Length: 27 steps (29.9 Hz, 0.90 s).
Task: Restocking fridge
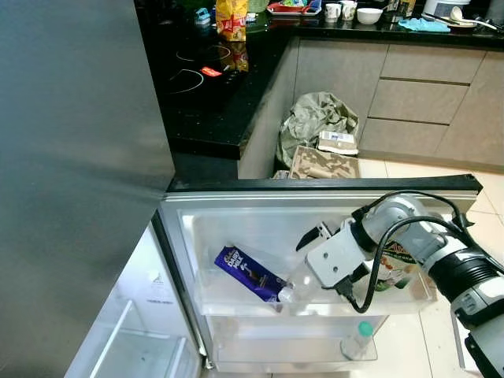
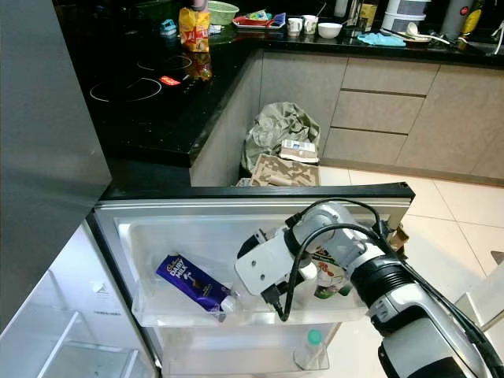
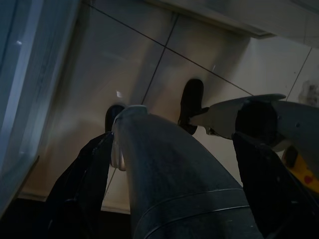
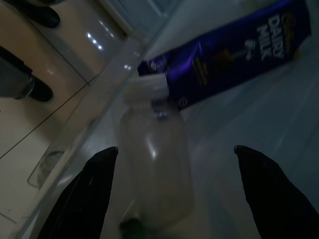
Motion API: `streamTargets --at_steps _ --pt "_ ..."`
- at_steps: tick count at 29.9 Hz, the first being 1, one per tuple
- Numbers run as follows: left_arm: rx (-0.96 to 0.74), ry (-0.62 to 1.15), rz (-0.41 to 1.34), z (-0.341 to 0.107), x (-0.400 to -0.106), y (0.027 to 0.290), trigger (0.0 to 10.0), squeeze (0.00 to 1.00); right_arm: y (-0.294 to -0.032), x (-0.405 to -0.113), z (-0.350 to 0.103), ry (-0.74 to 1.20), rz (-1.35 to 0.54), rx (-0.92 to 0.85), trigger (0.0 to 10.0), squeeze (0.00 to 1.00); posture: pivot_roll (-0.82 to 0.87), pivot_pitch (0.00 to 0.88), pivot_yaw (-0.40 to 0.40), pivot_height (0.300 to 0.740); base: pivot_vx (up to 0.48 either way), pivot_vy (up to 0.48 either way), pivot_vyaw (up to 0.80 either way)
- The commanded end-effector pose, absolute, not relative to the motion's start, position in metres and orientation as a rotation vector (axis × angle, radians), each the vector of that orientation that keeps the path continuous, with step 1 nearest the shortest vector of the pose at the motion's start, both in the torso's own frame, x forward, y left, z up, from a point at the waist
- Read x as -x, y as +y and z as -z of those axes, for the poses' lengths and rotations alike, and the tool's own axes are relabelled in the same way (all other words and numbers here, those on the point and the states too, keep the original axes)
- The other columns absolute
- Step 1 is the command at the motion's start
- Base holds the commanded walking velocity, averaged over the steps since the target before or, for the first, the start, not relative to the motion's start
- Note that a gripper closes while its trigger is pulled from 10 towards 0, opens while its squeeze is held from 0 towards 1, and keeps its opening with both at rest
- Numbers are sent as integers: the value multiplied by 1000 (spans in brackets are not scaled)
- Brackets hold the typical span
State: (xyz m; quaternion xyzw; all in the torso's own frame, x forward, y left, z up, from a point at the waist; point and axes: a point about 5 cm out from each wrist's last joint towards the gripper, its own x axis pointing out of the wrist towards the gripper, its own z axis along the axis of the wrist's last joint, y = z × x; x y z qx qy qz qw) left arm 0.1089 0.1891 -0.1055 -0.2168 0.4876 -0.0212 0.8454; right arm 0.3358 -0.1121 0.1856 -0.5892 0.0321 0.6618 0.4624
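The open fridge door's upper shelf [image 1: 236, 303] holds a purple Dairy Milk chocolate bar [image 1: 250, 273] lying flat, with a clear plastic bottle [image 4: 157, 164] on its side beside it. My right gripper [image 4: 175, 148] reaches into this shelf and is open, one finger on each side of the bottle without closing on it. A labelled jar [image 1: 394, 272] stands in the shelf behind my right wrist. A green-capped bottle [image 1: 358, 339] rests in the lower door shelf. My left gripper [image 3: 172, 164] hangs idle by my leg, above the tiled floor, fingers apart.
The grey fridge side [image 1: 79, 157] rises at my left, with white inner shelves [image 1: 134, 339] below. Behind the door are a black cooktop counter [image 1: 205, 87], a crumpled bag and cardboard box [image 1: 319, 138] on the floor, and grey drawers [image 1: 425, 94].
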Motion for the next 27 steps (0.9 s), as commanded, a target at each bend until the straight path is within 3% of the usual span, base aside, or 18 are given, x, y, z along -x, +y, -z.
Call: streamTargets --at_steps 1,8,19,27 --pt "471 1046 50 107 -104 185 10000 0 -102 -335 -182 70 -1661 1472 10000 0 -146 41 -28 740 0 0 0" --pt "470 1049 59 108 -104 182 10000 0 -87 -337 -175 98 -1683 1489 10000 0 -142 31 -30 740 0 0 0" --pt "465 1046 55 107 -106 184 10000 0 -93 -344 -168 299 -1697 1599 10000 0 -133 24 -23 740 0 0 0" --pt "470 1047 53 108 -104 183 10000 0 -92 -348 -167 330 -1682 1602 10000 0 -133 24 -28 740 0 0 0"
